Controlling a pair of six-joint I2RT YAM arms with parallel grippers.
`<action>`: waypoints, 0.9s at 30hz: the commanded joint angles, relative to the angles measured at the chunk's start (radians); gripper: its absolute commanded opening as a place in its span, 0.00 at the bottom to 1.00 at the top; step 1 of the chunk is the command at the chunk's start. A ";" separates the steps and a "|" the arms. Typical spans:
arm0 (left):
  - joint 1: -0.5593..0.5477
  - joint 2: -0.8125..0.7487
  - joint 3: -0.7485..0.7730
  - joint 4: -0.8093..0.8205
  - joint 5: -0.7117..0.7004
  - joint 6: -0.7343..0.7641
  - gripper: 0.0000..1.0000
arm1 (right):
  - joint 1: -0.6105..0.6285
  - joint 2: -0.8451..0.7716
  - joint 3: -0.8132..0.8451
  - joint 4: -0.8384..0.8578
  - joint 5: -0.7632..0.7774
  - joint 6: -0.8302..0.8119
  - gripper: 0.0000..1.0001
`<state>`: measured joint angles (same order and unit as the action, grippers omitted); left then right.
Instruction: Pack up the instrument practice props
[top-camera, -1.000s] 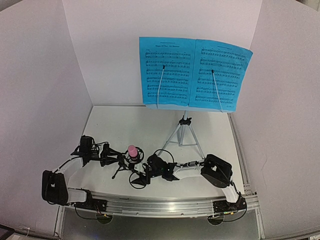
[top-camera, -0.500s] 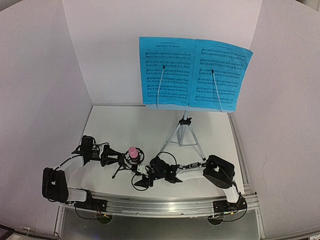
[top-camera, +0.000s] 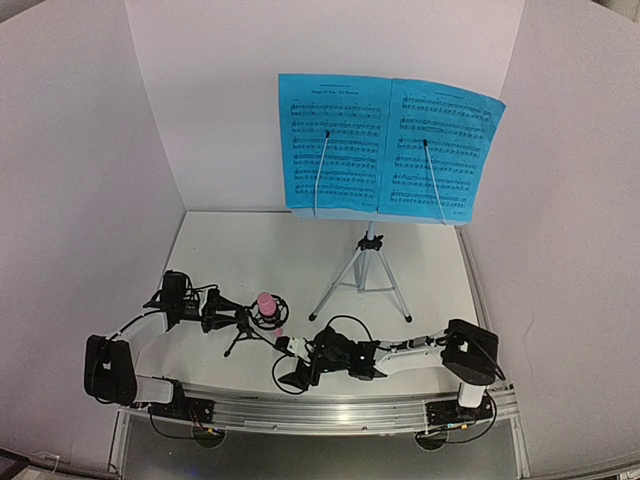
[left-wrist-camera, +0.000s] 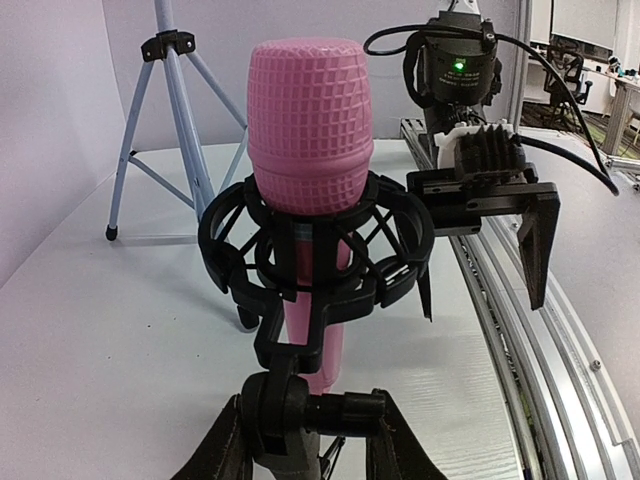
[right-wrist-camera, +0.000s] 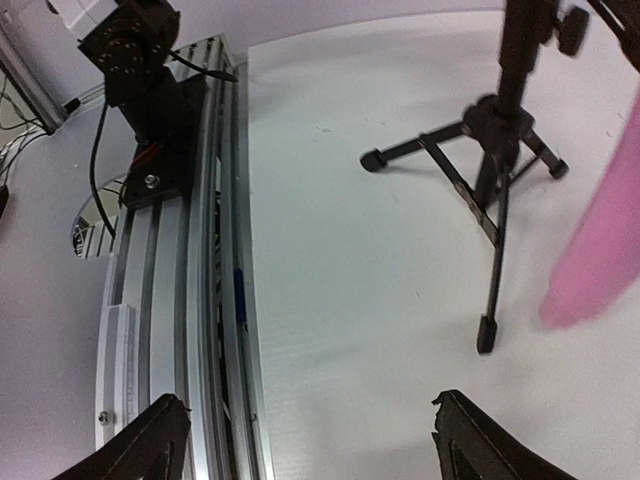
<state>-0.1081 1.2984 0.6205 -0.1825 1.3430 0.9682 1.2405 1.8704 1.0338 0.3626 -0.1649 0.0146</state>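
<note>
The pink microphone stands upright in the ring mount of the small black tripod mic stand. My left gripper is shut on the stand's swivel joint just below the ring. My right gripper hangs open and empty near the table's front edge, a short way right of the microphone, touching nothing. Blue sheet-music pages rest on the music stand, whose silver tripod stands at the back. The pages hide the stand's desk.
A metal rail runs along the table's near edge, with the left arm's base on it. White walls close the table on three sides. The right arm lies low along the front.
My right gripper has drawn back from the microphone toward the front edge and opened wider; its elbow swung right and down. The left gripper and the mic stand have stayed put.
</note>
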 joint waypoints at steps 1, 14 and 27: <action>0.005 0.008 -0.016 0.020 -0.184 0.091 0.00 | 0.005 -0.163 -0.064 -0.109 0.137 0.088 0.83; 0.004 0.001 -0.018 -0.034 -0.179 0.152 0.00 | -0.009 -0.320 0.269 -0.341 0.422 -0.111 0.95; 0.004 -0.002 -0.007 -0.074 -0.195 0.175 0.00 | -0.121 -0.024 0.560 -0.347 0.105 -0.106 0.96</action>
<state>-0.1093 1.2891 0.6210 -0.2218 1.3441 1.0309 1.1091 1.8022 1.5243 0.0258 0.0742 -0.0699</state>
